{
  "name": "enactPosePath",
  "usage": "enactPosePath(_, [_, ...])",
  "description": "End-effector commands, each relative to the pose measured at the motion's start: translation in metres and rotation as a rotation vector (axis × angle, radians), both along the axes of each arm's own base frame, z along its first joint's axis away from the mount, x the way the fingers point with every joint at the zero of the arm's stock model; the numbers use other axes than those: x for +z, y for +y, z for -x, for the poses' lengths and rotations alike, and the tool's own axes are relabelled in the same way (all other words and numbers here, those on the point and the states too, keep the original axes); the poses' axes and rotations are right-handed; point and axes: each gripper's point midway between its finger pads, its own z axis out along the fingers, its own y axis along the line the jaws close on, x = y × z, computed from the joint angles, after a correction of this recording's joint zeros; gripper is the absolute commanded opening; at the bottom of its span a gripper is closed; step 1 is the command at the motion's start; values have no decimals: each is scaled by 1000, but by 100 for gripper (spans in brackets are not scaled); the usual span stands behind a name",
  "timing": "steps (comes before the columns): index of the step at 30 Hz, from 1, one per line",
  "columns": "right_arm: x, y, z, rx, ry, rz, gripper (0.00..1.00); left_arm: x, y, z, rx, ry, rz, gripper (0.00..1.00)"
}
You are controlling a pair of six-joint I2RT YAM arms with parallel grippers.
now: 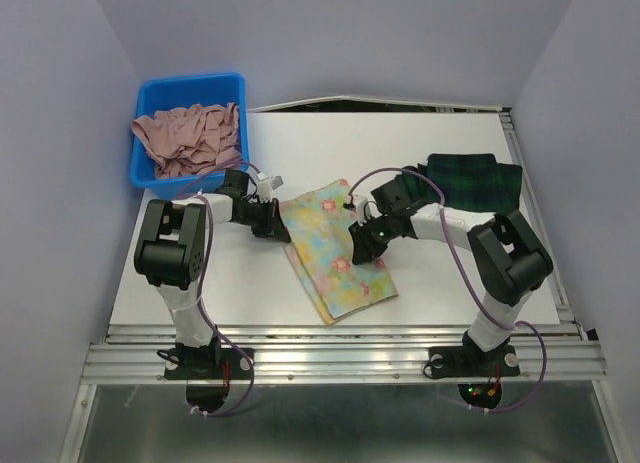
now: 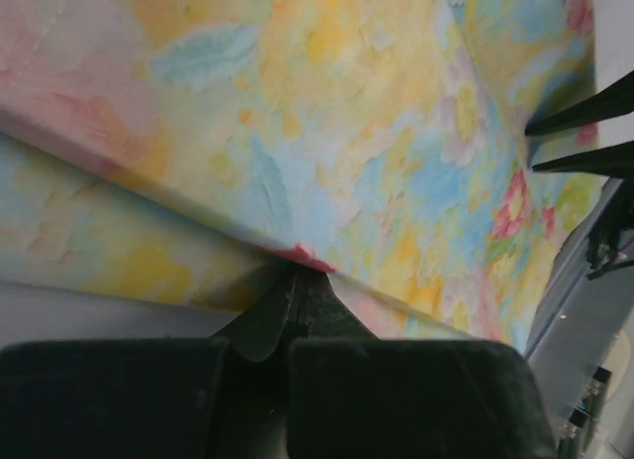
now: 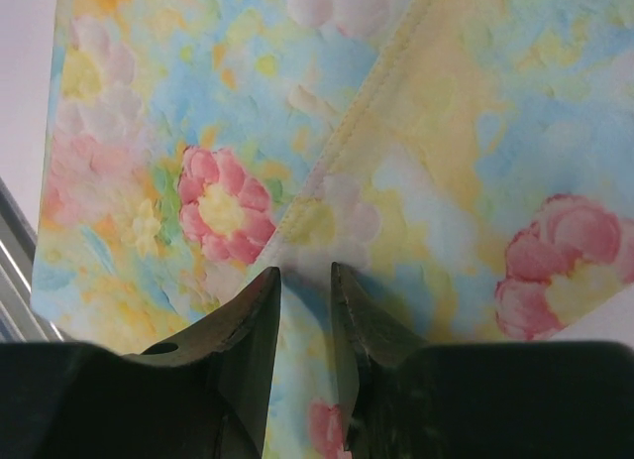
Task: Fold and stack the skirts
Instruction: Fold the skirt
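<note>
Top external view: a white surface (image 1: 220, 283) fills the middle of the scene, with two black-and-white robot arms bolted at its near edge. The floral skirt (image 1: 335, 253) – pale yellow with pink and blue flowers – lies near the middle of the surface as a long folded strip, slanting from the far left to the near right. At the far left corner stands a blue bin (image 1: 190, 83) holding a heap of crumpled pink cloth (image 1: 190, 138). At the far right lies the plaid skirt (image 1: 470, 181), dark green and navy, partly hidden behind the right arm and apart from the floral one. The left gripper (image 1: 283, 230) meets the floral skirt's left edge; the left wrist view shows its fingers pressed together, pinching a fold of the printed cloth at their tips. The right gripper (image 1: 358, 253) rests on the skirt's right side. In the right wrist view its fingers (image 3: 260, 310) stand a little apart beside a stitched seam, with cloth showing in the narrow gap – whether that cloth is pinched cannot be told.
</note>
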Motion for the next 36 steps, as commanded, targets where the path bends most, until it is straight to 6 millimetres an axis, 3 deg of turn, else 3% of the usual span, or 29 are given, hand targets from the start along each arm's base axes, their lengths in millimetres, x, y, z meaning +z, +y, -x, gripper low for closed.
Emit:
enactPosePath(1, [-2, 3, 30, 22, 71, -9, 33, 5, -15, -35, -17, -84, 38, 0])
enactPosePath(5, [13, 11, 8, -35, 24, -10, 35, 10, -23, -54, -17, -108, 58, 0])
enactPosePath(8, [50, 26, -28, -117, -67, -51, 37, 23, -26, -61, -28, -159, 75, 0])
enactPosePath(10, [66, 33, -44, -170, -96, -74, 37, 29, -26, -55, -28, -161, 94, 0])
enactPosePath(11, [74, 36, -53, -189, -115, -85, 38, 24, -23, -41, -21, -135, 97, 0])
enactPosePath(12, [83, 40, -61, -211, -134, -102, 38, 41, -23, -41, -18, -192, 112, 0])
enactPosePath(14, [101, 51, -78, -267, -146, -144, 39, 41, -20, -23, 9, -175, 122, 0])
enactPosePath(15, [108, 57, -84, -301, -137, -175, 39, 58, -20, -24, 20, -234, 133, 0])
enactPosePath(18, [119, 70, -99, -347, -118, -223, 39, 66, -16, -19, 82, -238, 130, 0])
enactPosePath(25, [106, 101, -108, -453, 21, -229, 39, 64, -17, -14, 132, -200, 160, 0])
enactPosePath(26, [103, 110, -102, -446, 27, -225, 39, 61, -17, -14, 139, -191, 159, 0])
enactPosePath(29, [90, 118, -104, -486, 54, -201, 40, 47, -17, -11, 178, -129, 162, 0])
enactPosePath(36, [59, 141, -84, -461, 104, -140, 40, 7, -14, -4, 288, 6, 142, 0])
